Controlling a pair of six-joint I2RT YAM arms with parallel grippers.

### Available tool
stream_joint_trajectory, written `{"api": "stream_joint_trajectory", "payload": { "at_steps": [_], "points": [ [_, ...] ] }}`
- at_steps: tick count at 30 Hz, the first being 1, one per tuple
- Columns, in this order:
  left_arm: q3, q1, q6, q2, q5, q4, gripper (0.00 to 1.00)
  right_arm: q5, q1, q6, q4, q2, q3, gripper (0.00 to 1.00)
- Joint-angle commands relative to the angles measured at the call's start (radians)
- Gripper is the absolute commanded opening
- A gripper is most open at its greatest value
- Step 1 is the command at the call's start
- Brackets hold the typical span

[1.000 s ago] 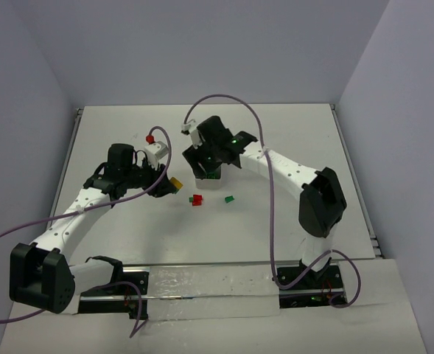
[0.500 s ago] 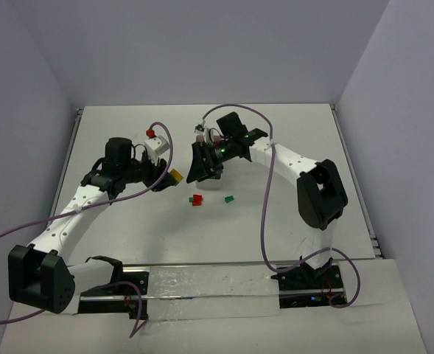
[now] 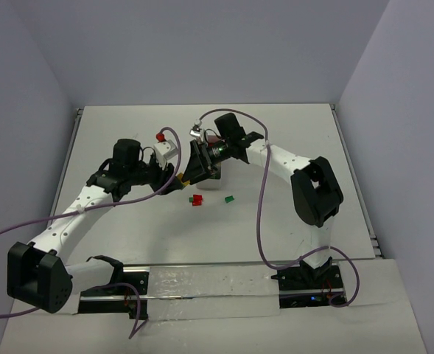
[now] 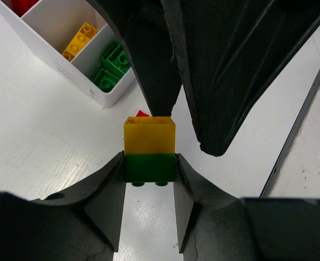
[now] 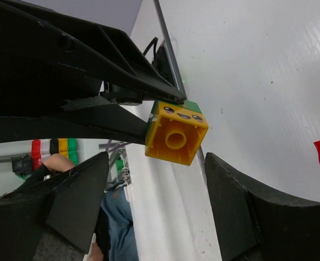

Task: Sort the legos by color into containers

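On your table (image 3: 290, 140), the white tray (image 4: 102, 98) lies just past the left claw (image 4: 149, 168), off to its right. Its three compartments hold red, yellow and green bricks, one colour each. Your left claw is clamped on the green half of a yellow-green stack (image 4: 149, 155). Your right claw (image 5: 157, 157) stands open, a finger on either side of the yellow half, gaps showing. A red brick (image 3: 197, 200) and a green brick (image 3: 229, 198) lie loose near both claws, on the side towards the arm bases.

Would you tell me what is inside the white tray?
The white tray holds green bricks in its near compartment, a yellow brick in the middle, something red in the far one; the right fingers hide part.
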Motion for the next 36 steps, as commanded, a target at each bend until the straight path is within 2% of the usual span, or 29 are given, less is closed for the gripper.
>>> {"api": "stream_joint_trajectory", "payload": {
  "at_steps": [1,11,13,19,23,29,32,36],
  "points": [
    [0.053,-0.013,0.011,0.004,0.002,0.014,0.00,-0.027,0.008,0.024,0.044,0.010,0.019,0.74],
    [0.076,-0.048,0.004,0.016,-0.004,0.012,0.00,0.007,0.010,-0.002,-0.002,0.031,0.038,0.52],
    [0.081,-0.052,0.004,0.019,-0.007,0.012,0.00,0.013,0.010,-0.006,-0.003,0.029,0.039,0.41],
    [0.061,-0.057,0.021,0.018,-0.038,0.004,0.00,0.019,-0.011,-0.013,-0.007,0.013,0.027,0.18],
    [0.013,-0.056,0.036,-0.005,-0.077,-0.014,0.00,0.023,-0.071,-0.016,-0.007,-0.016,0.006,0.00],
    [-0.038,-0.054,0.041,-0.026,-0.099,-0.016,0.00,0.022,-0.160,-0.020,-0.007,-0.071,-0.023,0.00],
    [-0.046,-0.050,0.041,-0.030,-0.103,-0.017,0.00,0.056,-0.189,-0.089,-0.063,-0.094,-0.022,0.00],
    [-0.049,-0.040,0.028,-0.027,-0.099,-0.011,0.00,0.384,-0.174,-0.295,-0.236,-0.132,0.052,0.00]
  ]
}}
